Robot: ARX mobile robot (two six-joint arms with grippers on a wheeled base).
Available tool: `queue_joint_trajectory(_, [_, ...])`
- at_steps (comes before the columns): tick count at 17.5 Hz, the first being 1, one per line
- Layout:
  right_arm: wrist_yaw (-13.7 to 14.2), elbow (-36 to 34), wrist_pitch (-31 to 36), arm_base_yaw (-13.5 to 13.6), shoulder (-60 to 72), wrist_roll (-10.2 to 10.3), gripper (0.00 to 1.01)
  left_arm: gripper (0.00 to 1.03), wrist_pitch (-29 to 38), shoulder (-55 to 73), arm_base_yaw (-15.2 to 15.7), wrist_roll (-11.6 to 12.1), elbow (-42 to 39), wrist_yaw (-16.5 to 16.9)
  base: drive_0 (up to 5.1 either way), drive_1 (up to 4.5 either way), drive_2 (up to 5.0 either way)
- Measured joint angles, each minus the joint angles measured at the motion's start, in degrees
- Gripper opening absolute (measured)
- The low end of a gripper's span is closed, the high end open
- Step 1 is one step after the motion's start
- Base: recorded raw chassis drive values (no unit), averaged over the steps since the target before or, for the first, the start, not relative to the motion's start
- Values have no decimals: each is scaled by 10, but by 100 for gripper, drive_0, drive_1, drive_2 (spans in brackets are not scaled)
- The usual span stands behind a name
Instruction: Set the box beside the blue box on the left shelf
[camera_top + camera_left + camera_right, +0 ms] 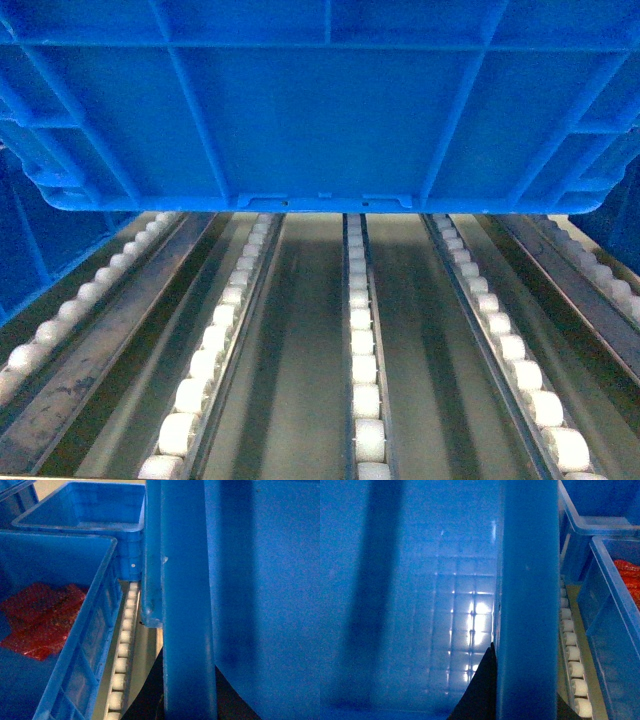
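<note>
Now | one box [320,110] above five roller lanes [362,330] | both hands' grip: on the box

Premises present as a warehouse or logistics storage area: a silver steel flow rack [300,400] with lanes of small white rollers [366,400], stocked with ribbed bright blue plastic crates [60,645].

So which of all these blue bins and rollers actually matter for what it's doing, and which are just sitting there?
Part of the job:
- the box, held up over the rollers
- the left shelf, roller lanes underneath
- the neighbouring blue crate on the left

Just lying about:
- red packets inside that crate
- farther blue crate
- crates on the right
</note>
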Motion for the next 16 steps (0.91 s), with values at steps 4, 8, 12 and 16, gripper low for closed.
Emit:
queue_joint_trajectory(4, [0,0,0,0,0,0,7,5,0,0,0,0,0,0,0,0,0])
queue_joint_trajectory(8, [64,-53,133,19,-1,-24,7,5,99,0,-3,11,-39,-22,0,0,0])
queue_joint_trajectory(12, [37,4,-7,13,-6,-17,7,5,65,0,-4,4,-39,-8,0,0,0])
queue_joint_trajectory(16, [-31,-8,-151,-20,34,27,7,5,-79,35,-37,1,-30,-2,0,0,0])
